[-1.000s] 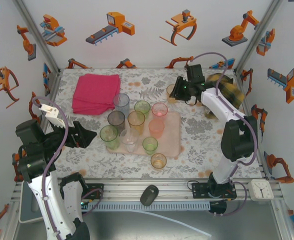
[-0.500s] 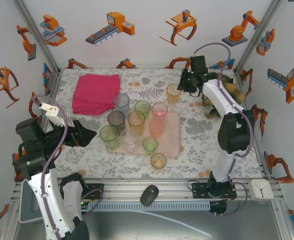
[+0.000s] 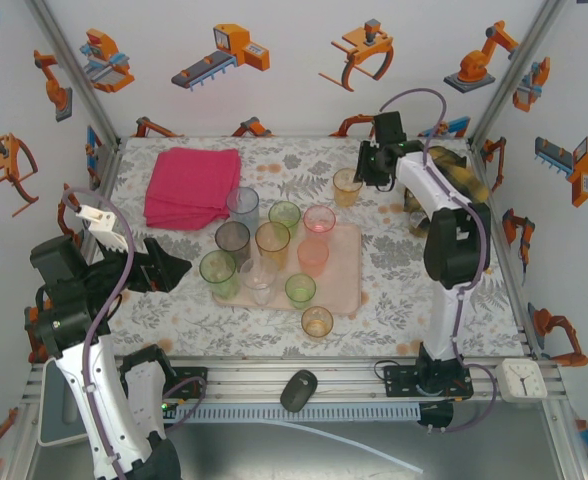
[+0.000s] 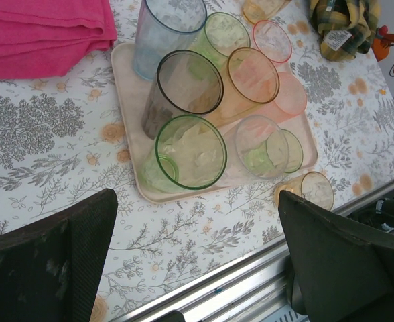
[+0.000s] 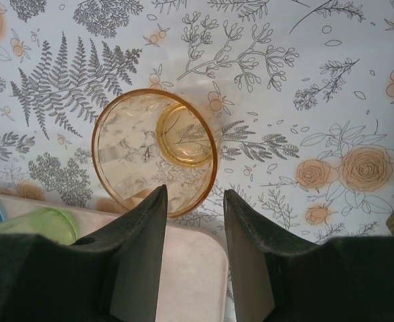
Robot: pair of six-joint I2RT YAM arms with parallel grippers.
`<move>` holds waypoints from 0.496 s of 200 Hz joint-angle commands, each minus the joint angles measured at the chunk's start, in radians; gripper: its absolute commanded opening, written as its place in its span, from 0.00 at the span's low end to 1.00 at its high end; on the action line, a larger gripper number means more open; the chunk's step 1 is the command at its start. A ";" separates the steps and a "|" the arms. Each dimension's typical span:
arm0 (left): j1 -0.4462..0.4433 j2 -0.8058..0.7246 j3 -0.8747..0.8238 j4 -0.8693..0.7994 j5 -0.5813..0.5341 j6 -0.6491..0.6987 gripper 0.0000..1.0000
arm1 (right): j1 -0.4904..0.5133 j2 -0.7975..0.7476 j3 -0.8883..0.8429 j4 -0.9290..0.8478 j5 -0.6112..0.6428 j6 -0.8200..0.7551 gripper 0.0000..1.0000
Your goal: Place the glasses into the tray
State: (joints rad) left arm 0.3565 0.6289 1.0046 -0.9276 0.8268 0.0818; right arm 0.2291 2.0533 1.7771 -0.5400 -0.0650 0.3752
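The right fingers stand a narrow gap apart and grip nothing. An orange glass stands upright on the worktop just ahead of their tips, its rim partly behind one tip. A corner of the tray lies beneath the gap. The left fingers are spread wide and empty. Ahead of them lies the tray, crowded with glasses, a green one nearest. A second orange glass stands off the tray, just beyond the right fingertip.

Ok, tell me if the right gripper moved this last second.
Yes. The right gripper has backed off up and rightward in the top view, uncovering the unmoved orange tumbler.
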 commanded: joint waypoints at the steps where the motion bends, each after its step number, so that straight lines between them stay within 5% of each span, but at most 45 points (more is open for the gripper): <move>1: 0.011 0.006 0.011 0.008 0.005 0.005 0.97 | -0.013 0.035 0.053 -0.020 0.014 -0.023 0.40; 99: 0.013 0.001 -0.002 0.012 0.006 0.006 0.97 | -0.017 0.108 0.085 -0.060 0.028 -0.048 0.36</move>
State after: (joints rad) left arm 0.3618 0.6331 1.0046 -0.9276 0.8268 0.0818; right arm 0.2188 2.1395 1.8309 -0.5739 -0.0578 0.3466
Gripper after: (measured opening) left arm 0.972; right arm 0.372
